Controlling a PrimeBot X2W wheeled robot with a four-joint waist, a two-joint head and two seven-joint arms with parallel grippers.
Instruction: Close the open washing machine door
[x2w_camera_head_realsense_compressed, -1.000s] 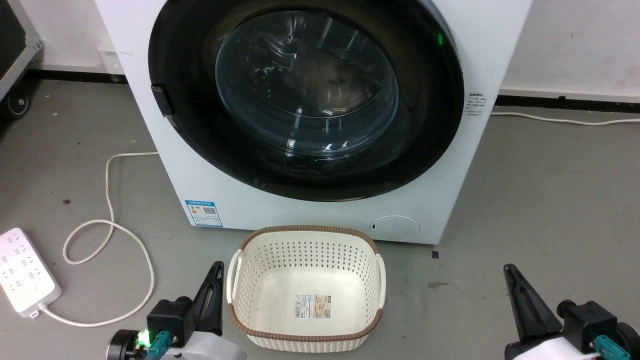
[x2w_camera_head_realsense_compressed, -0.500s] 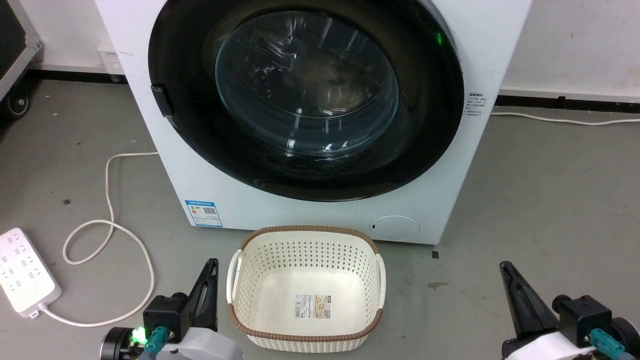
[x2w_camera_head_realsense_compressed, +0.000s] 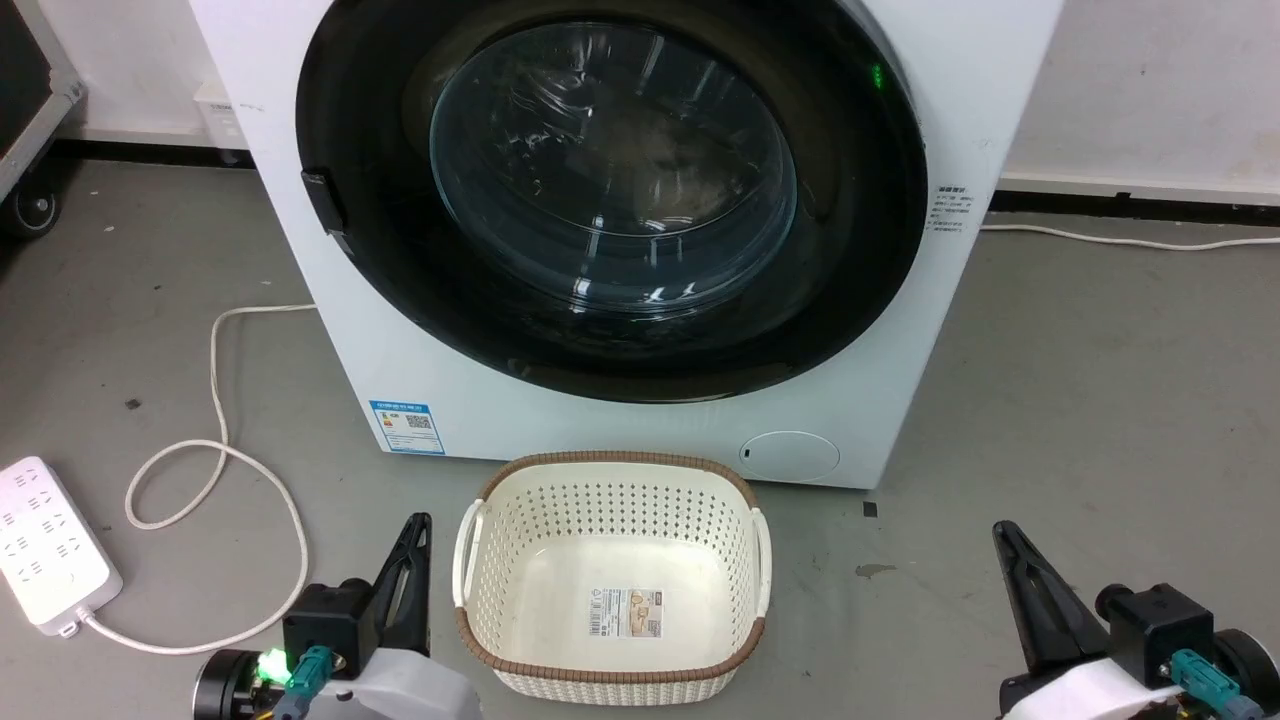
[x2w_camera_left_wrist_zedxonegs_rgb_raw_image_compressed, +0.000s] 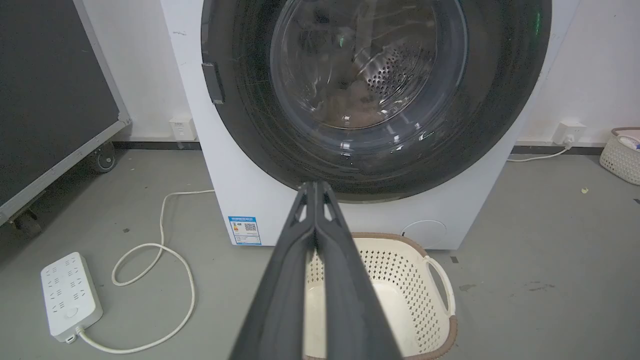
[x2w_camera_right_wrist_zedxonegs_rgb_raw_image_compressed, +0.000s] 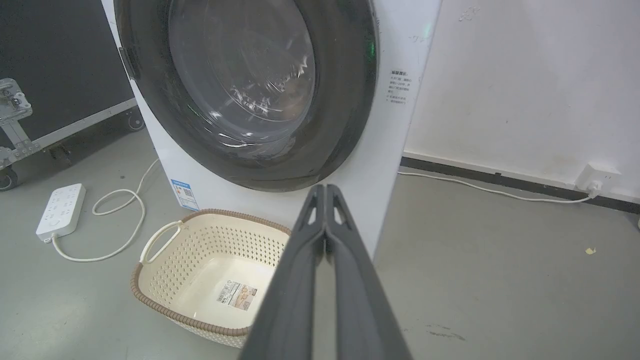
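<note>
The grey floor carries the white washer, which stands against the wall. Just in front of it sits a cream basket with a brown rim. To the left lies a white power strip, its cord looping toward the washer. A black wheeled case stands farther left, and a thin cable runs along the right wall.
</note>
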